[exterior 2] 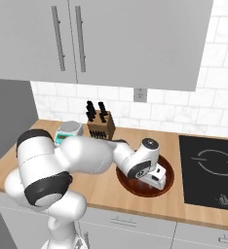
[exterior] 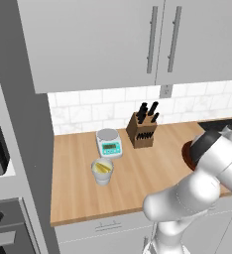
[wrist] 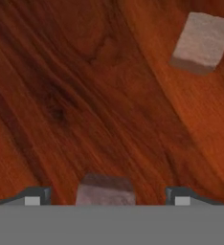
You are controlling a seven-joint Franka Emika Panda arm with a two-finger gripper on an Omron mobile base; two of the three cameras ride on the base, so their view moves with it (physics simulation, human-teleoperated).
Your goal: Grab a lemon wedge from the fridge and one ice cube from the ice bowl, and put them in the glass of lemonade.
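Observation:
My gripper (exterior 2: 157,179) is down inside the dark reddish-brown ice bowl (exterior 2: 171,170) on the wooden counter. In the hand view the gripper (wrist: 106,200) is open. A pale ice cube (wrist: 106,191) lies between its two fingertips (wrist: 32,199), with a gap on each side. A second ice cube (wrist: 202,43) rests farther off on the bowl's wall. The glass of lemonade (exterior: 102,171) stands to the left, in front of the scale. A brighter yellow streak shows inside it; I cannot tell whether it is the lemon wedge. The fridge is out of view.
A white kitchen scale (exterior: 109,142) and a wooden knife block (exterior: 142,130) stand by the tiled back wall. A black cooktop (exterior 2: 211,170) lies right of the bowl. Pale upper cabinets (exterior: 103,39) hang overhead. Bare counter (exterior: 138,183) stretches between glass and bowl.

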